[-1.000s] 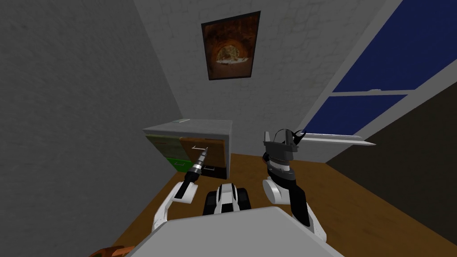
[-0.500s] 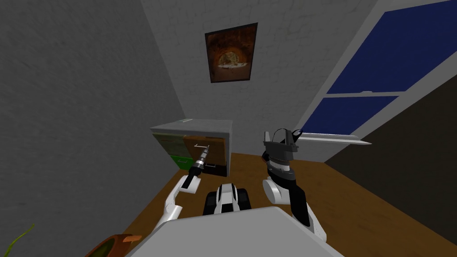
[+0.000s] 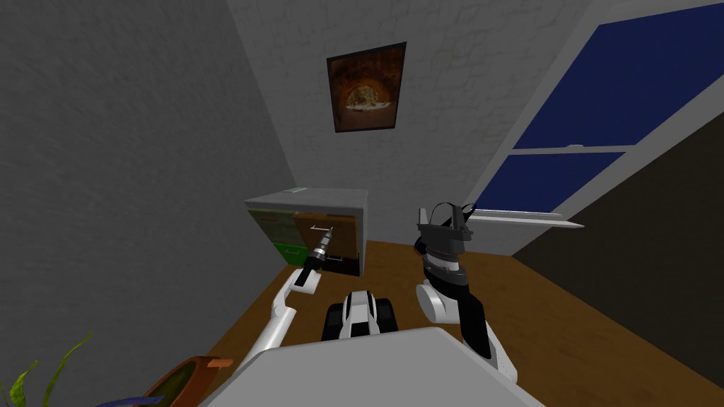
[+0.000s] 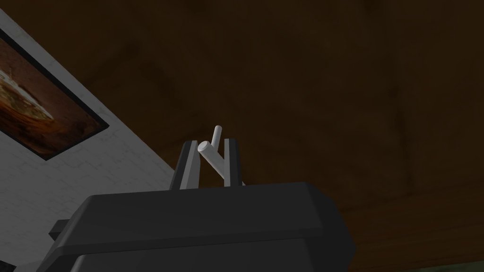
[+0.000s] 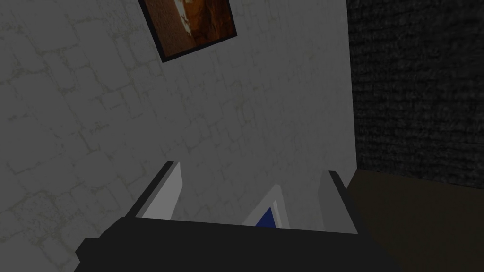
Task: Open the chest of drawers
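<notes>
Since a second ago my own view has swung: a potted plant (image 3: 184, 380) has come further into view at lower left, and my left arm now reaches out straighter. Chest of drawers (image 3: 332, 201): grey-topped, standing in the corner ahead and to my left. Brown drawer front (image 3: 341, 239), upper right of the chest: the dark plane behind my left fingers (image 4: 191, 160). Handle (image 4: 208, 150): a pale bar lying level across that front, its long axis crosswise to my reach. Left gripper (image 4: 211, 144): jaws clamped on the bar near one end, the front just beyond them. The pull, I judge, must run straight back toward me, square to the bar. Right gripper (image 5: 251, 172): raised well to the right, jaws apart, holding nothing.
</notes>
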{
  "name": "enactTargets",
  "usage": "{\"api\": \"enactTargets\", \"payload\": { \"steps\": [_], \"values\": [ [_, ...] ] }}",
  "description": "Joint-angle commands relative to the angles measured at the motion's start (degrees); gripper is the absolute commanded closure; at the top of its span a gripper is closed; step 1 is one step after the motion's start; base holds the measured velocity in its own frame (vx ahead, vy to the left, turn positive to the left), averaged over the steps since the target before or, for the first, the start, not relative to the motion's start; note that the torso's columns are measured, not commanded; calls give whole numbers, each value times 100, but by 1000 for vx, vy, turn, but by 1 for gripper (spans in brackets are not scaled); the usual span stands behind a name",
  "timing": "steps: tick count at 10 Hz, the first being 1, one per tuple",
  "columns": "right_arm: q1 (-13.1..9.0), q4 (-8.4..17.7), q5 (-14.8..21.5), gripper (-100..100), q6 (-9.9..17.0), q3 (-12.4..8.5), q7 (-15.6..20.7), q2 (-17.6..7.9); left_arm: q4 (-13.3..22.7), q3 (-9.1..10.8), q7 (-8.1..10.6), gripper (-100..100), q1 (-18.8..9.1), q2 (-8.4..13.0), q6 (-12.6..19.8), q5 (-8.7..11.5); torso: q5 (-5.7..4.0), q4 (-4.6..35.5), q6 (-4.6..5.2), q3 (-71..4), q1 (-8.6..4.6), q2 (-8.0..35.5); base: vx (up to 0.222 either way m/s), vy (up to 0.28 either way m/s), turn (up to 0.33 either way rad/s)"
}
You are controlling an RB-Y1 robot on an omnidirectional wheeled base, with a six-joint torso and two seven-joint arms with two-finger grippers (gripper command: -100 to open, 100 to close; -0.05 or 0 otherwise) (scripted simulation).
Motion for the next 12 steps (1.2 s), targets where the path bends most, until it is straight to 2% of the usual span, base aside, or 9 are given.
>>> {"api": "enactTargets", "payload": {
  "steps": [1, 3, 4, 5, 6, 8, 10, 11, 12],
  "values": [
    [0, 0, 0, 0, 0, 0, 0, 0, 448, 108, 40, 100, -353, -34, -59, -22, 6, -24, 0, -19, 2, -32, -120, -5, 29],
    [0, 0, 0, 0, 0, 0, 0, 0, 733, 108, 40, 100, -684, -34, -59, -22, 0, 0, -5, 1, 2, 5, -118, 14, 7],
    [0, 0, 0, 0, 0, 0, 0, 0, 935, 108, 40, 100, -684, -34, -59, -22, -4, 10, -4, -5, 1, -5, -6, 13, -13],
    [1, 0, 0, 0, 0, 0, 0, 0, 1151, 206, 77, 100, -1023, -80, -150, -44, -1, -8, -11, -17, 3, -27, -75, 16, 22],
    [1, -1, 0, 0, 0, 0, 0, 0, 1362, 206, 77, 100, -1218, -80, -150, -44, 0, 1, -21, -10, 14, -8, -128, 11, 27],
    [0, 0, 0, 0, 0, 0, 0, 0, 1652, 206, 77, 100, -1288, -80, -150, -44, 0, 2, -13, 3, 5, 7, -56, 3, 2],
    [0, 0, 0, 0, 0, 0, 0, 0, 1951, 304, 113, 100, -1748, -126, -240, -66, -2, 4, -17, -5, 10, 3, -137, 17, 18],
    [0, 0, 0, 0, 0, 0, 0, 0, 2106, 304, 113, 100, -1893, -126, -240, -66, -4, 19, -18, 9, 8, 19, -77, 4, 16],
    [1, 0, 0, 0, 0, 0, 0, 0, 2298, 304, 113, 100, -1893, -126, -240, -66, -8, 23, -11, 5, -3, 11, -17, -1, -4]
  ]
}}
